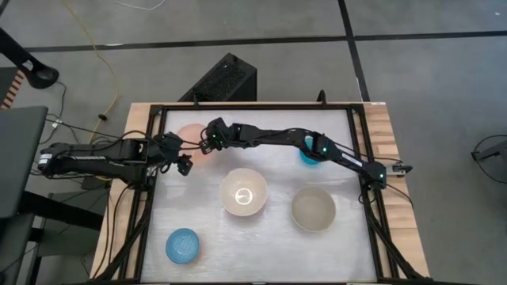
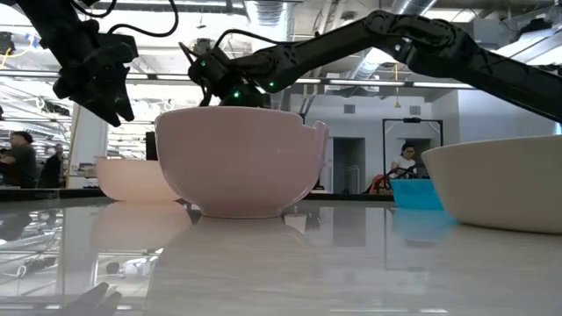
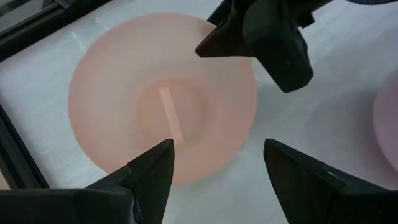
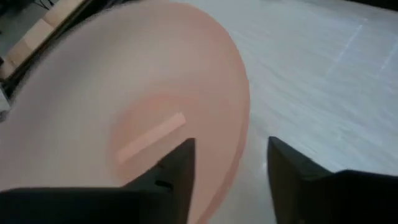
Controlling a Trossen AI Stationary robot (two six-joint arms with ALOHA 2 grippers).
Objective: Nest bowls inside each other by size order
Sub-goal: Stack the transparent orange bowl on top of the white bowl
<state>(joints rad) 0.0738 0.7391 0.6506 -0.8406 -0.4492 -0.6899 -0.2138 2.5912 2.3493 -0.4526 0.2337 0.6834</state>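
Two arms: both reached over the pink bowl (image 1: pixel 190 136) at the far left of the bench (image 1: pixel 261 245).
Right gripper (image 4: pixel 229 163): jaws were apart, one inside the rim, one outside, not yet pinched.
Left gripper (image 3: pixel 217 168): jaws were wide apart, just above the near rim.
Other bowls: cream bowl (image 1: pixel 243 191) in the middle, grey bowl (image 1: pixel 313 209) to its right, light blue bowl (image 1: pixel 182 245) near the front, teal bowl (image 1: pixel 309 156) under the right arm.
Good way, I think: only one gripper should pinch the rim, slowly, while the other backs off so they don't bump.
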